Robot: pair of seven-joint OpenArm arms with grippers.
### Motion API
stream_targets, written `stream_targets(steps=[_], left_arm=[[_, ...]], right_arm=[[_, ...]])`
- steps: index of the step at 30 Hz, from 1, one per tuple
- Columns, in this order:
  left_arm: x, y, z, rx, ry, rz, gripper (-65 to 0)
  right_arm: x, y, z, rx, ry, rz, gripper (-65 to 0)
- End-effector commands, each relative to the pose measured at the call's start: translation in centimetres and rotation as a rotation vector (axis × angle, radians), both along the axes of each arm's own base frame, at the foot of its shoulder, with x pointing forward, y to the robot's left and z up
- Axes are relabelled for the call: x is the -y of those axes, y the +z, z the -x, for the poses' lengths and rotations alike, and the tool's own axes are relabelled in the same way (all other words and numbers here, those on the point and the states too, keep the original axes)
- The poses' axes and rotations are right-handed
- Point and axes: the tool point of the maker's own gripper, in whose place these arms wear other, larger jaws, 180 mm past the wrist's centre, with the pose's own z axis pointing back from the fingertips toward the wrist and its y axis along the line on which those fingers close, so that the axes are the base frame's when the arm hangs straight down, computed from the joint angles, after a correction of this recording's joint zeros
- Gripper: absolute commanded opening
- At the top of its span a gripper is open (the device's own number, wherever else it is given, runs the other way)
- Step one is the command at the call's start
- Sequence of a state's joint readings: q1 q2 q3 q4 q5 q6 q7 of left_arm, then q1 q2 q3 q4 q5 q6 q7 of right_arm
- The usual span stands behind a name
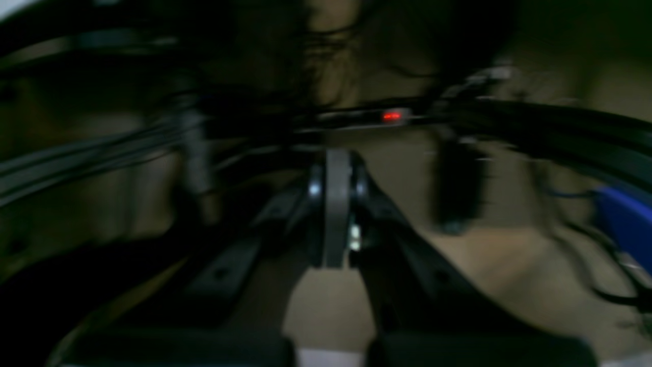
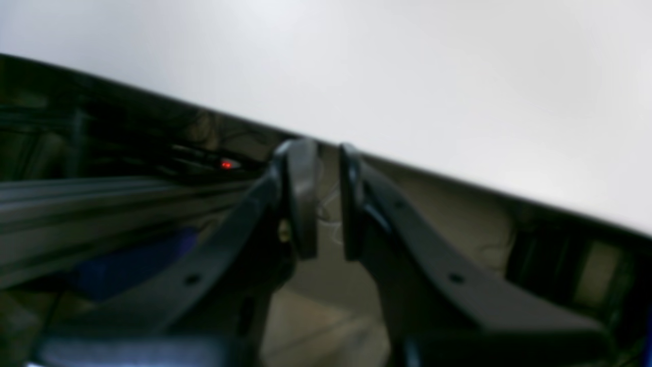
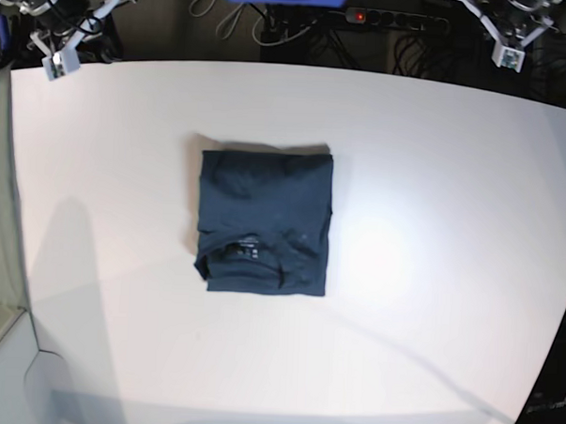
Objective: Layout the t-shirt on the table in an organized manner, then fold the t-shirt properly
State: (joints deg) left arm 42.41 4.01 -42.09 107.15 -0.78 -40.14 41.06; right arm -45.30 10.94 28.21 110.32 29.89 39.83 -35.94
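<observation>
The table (image 3: 433, 228) is filling most of the base view, white and matte, with its curved edge running along the top of the frame. The t-shirt (image 3: 264, 225) is lying near the middle of it, a little toward the left of the view, folded into a compact dark navy rectangle; the collar and its small neck label are showing on the lower part of the top layer. Nothing is touching the shirt.

Both arms are sitting well apart from the garment, beyond the table's curved edge. The left gripper (image 1: 336, 209) is pointing out over a dark tangle of cables, and its fingers are pressing flat together with nothing between them. The right gripper (image 2: 321, 199) is hanging just past the table edge, with the white top showing above it in its wrist view; its jaws are standing slightly apart, a narrow gap between the pads, holding nothing.

A power strip (image 3: 385, 19) with a red light is lying on the floor behind the table.
</observation>
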Motion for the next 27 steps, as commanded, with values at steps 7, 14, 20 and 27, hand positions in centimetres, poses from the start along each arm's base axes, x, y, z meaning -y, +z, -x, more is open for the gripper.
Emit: stream_targets(steps=[7,14,20,27], left_arm=[[4.2,-8.3,2.2,-0.076,-0.006,0.233,-65.0],[5.8,-16.4,3.9,-0.135,0.138,0.425,-65.0],[6.2,-19.1,3.9,-0.147,0.212,0.492,-65.0],[4.7,-21.3,2.2,-0.177,0.262,0.322,-65.0]], right_arm=[[2.5,-6.6,4.9,-0.161,-0.128,-0.01,-58.1],[1.9,-12.9,8.8,-0.253,-0.242,-0.036,-58.1],[0.3,-18.5,10.9,-0.316,-0.371,-0.136,-58.1],[-0.7,-21.1,13.7,-0.279,-0.565,-0.224,-58.1]])
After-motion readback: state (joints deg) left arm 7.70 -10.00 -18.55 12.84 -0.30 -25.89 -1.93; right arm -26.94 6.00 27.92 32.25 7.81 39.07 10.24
